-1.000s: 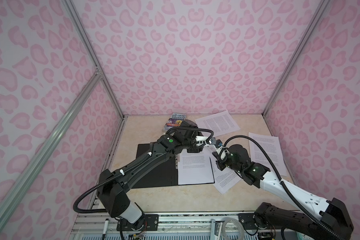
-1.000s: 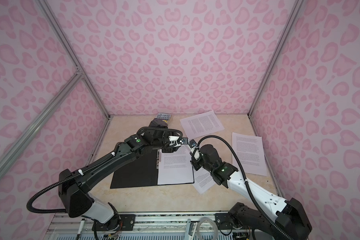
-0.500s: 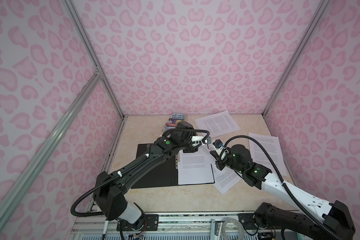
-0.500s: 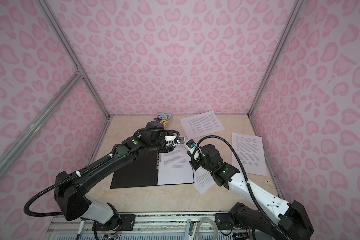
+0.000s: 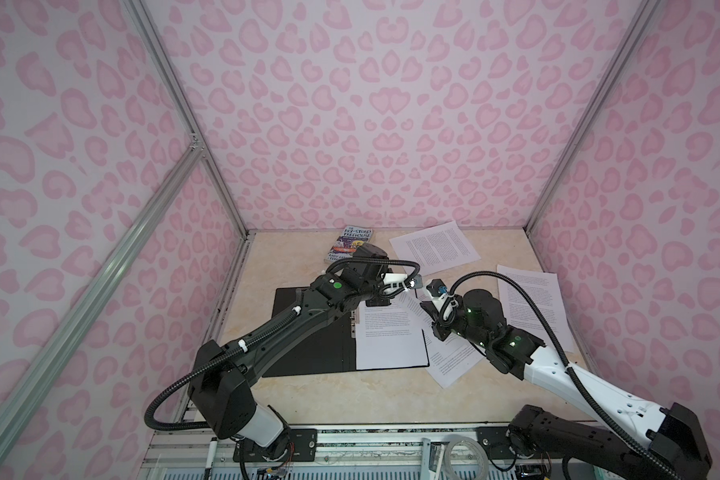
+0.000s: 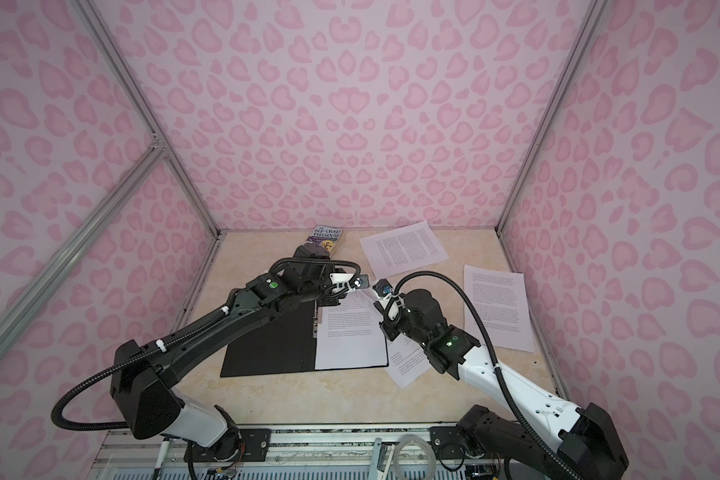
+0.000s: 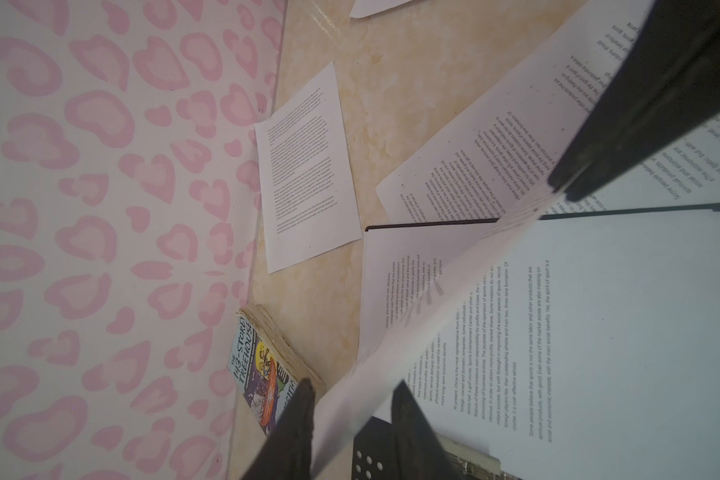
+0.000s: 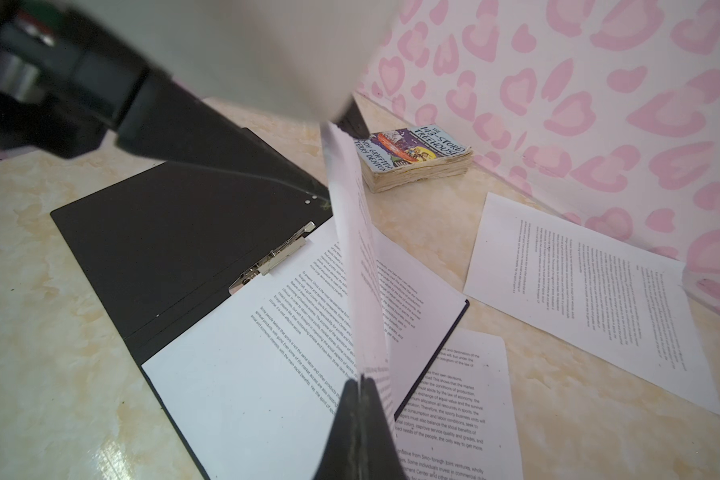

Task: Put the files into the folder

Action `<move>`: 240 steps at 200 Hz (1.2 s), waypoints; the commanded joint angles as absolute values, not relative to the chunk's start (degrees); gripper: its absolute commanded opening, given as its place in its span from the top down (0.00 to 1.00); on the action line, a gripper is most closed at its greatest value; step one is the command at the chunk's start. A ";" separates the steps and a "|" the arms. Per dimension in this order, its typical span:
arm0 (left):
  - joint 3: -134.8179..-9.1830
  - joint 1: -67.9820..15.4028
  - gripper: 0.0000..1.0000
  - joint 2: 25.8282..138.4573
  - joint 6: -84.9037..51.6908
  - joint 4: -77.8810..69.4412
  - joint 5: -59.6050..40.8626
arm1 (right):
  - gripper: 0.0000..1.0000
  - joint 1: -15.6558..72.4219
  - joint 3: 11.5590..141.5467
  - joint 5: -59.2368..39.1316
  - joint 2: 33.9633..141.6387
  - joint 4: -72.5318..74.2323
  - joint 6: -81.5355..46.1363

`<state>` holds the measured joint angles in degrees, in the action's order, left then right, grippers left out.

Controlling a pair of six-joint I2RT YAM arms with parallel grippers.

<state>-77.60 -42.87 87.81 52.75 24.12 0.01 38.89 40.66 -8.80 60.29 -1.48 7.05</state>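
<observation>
Pink heart-spotted walls close in a beige marbled table. On it the folder lies open, black inside up. One printed sheet lies flat on its right half, beside the metal clip at the spine. Above that page a held sheet stands on edge between the two hands. The right hand is clenched on one edge of it. The left hand has its fingers parted on either side of the opposite edge, not pinching.

Outside the folder, a near sheet pokes out from under its right edge. A side sheet lies further right, and a far sheet lies near the back wall. A colourful book lies by that wall, behind the folder.
</observation>
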 commanded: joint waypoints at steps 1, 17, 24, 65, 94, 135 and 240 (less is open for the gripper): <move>-77.43 -43.48 0.74 88.39 54.58 24.17 -0.04 | 1.00 38.93 40.34 -9.06 60.07 0.53 7.47; -75.39 -43.75 0.77 88.39 54.75 24.26 0.35 | 1.00 38.97 40.18 -9.14 59.89 0.66 7.43; -75.15 -43.89 0.79 88.41 54.89 24.24 0.72 | 1.00 38.94 40.17 -9.08 59.81 0.70 7.43; -74.71 -44.46 0.92 88.44 54.67 24.69 1.74 | 1.00 38.94 40.08 -9.05 59.68 0.75 7.38; -74.53 -44.83 0.96 88.32 53.89 24.87 1.98 | 1.00 38.93 39.97 -9.40 59.41 1.01 7.24; -75.59 -44.86 0.96 88.00 50.32 27.21 0.71 | 0.60 38.26 39.12 -7.13 58.83 2.09 4.85; -87.19 -32.49 0.96 88.39 13.39 37.90 -14.66 | 0.00 18.53 37.11 -5.88 46.99 -1.97 -23.35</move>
